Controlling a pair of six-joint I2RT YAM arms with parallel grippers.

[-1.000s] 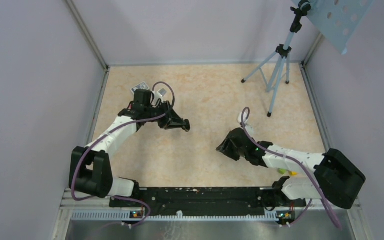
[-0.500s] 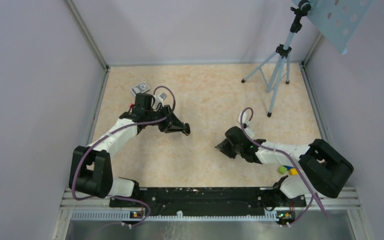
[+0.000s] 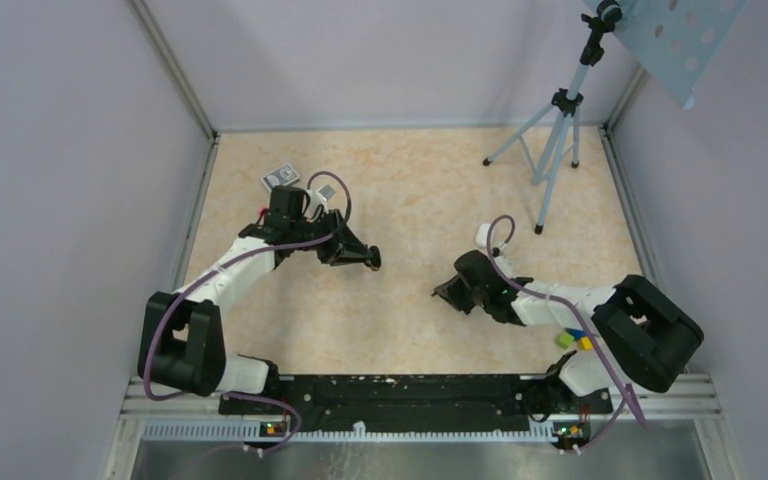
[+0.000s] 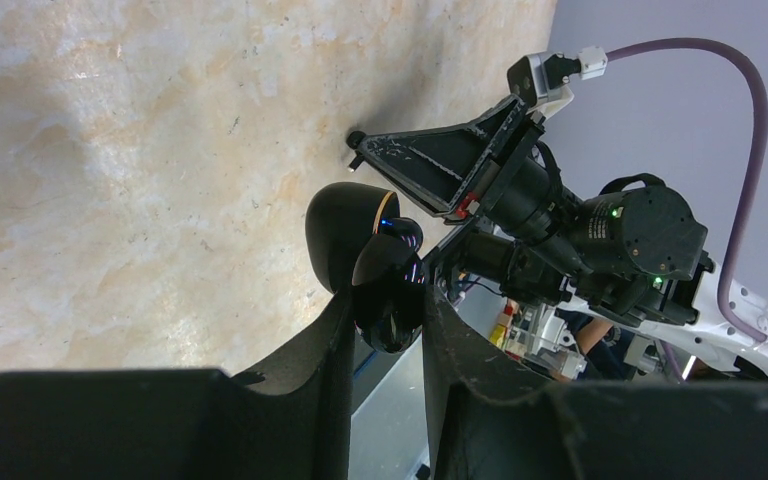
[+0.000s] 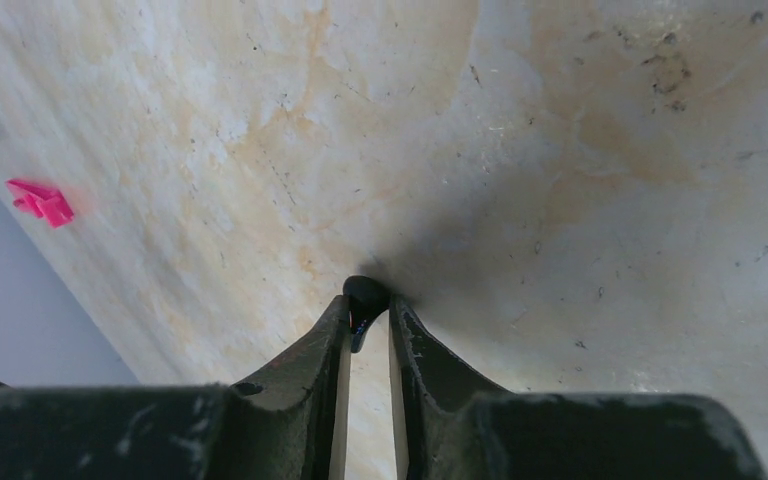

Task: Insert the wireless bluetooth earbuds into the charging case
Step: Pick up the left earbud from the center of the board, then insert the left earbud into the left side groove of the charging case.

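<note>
— What's the right end effector (image 5: 368,318) doing?
— Its tips are pinched on a small black earbud (image 5: 365,292), down on the counter (image 5: 580,150).
— And the left end effector (image 4: 387,310)?
— Clamped on the black charging case (image 4: 355,235), lid open, well apart. It's the pick-up step, I'd say. Next comes a lift, then careful lining-up over the case.

The charging case (image 4: 358,232) sits between the left gripper's (image 4: 388,300) fingers, left of the table's (image 3: 410,190) centre. The earbud (image 5: 365,296) (right of centre, on the table) lies between the right gripper's (image 5: 368,318) fingertips. A tripod (image 3: 558,130) stands in the far right corner.
</note>
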